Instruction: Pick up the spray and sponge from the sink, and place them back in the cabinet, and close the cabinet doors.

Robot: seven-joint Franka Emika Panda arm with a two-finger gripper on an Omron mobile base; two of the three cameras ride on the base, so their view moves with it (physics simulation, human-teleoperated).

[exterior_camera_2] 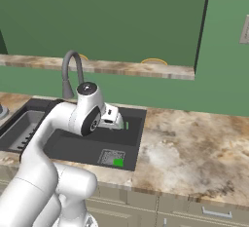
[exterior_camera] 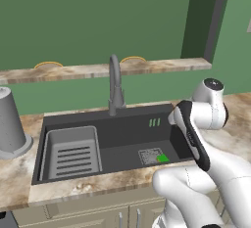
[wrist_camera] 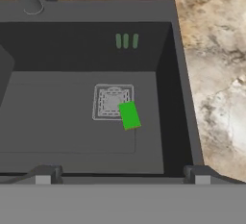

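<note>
Green against dark grey, the sponge [wrist_camera: 129, 115] lies flat on the floor of the sink [wrist_camera: 77, 136], its upper corner overlapping the lower right edge of the square drain grate [wrist_camera: 111, 101]. In the left base view the sponge [exterior_camera: 163, 158] sits near the front right of the basin [exterior_camera: 127, 129], just beside the grate [exterior_camera: 149, 155]; in the right base view it [exterior_camera_2: 118, 162] shows at the near edge of the sink [exterior_camera_2: 73, 148].

The gripper [wrist_camera: 122, 174] hangs above the basin looking down into it, with its two dark tips spread wide apart and nothing between them. It is well clear of the sponge.

A grey ribbed tray [exterior_camera: 71, 151] fills the left part of the basin. The curved grey faucet [exterior_camera: 115, 87] rises behind the sink at its middle. Three short green slots [wrist_camera: 126, 40] mark the back wall of the basin.

The marbled brown counter [exterior_camera_2: 194, 148] spreads around the sink, and a grey cylinder [exterior_camera: 9, 124] stands on it to the left. The spray bottle cannot be made out in the basin.
</note>
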